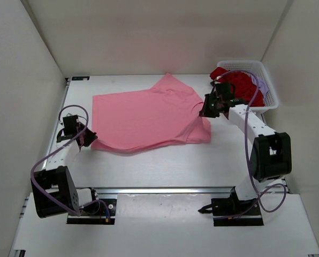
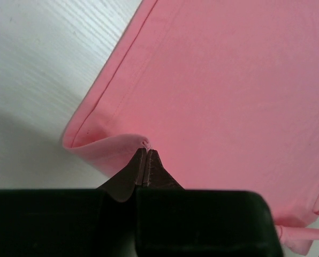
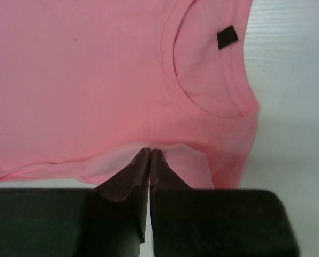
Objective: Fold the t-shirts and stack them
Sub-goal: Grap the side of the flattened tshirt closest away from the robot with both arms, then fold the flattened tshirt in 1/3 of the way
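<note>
The pink t-shirt (image 1: 143, 115) lies spread on the table, partly folded, with a sleeve pointing to the back. My left gripper (image 1: 88, 140) is shut on its near left hem corner, seen pinched in the left wrist view (image 2: 146, 147). My right gripper (image 1: 204, 111) is shut on the shirt's edge near the collar (image 3: 202, 80), pinched in the right wrist view (image 3: 150, 152). The dark red t-shirt (image 1: 240, 85) and the lavender t-shirt (image 1: 261, 83) lie bunched in the basket.
A white mesh basket (image 1: 272, 93) stands at the back right of the white table (image 1: 149, 166). White walls close in the left, back and right sides. The arm bases sit at the near edge.
</note>
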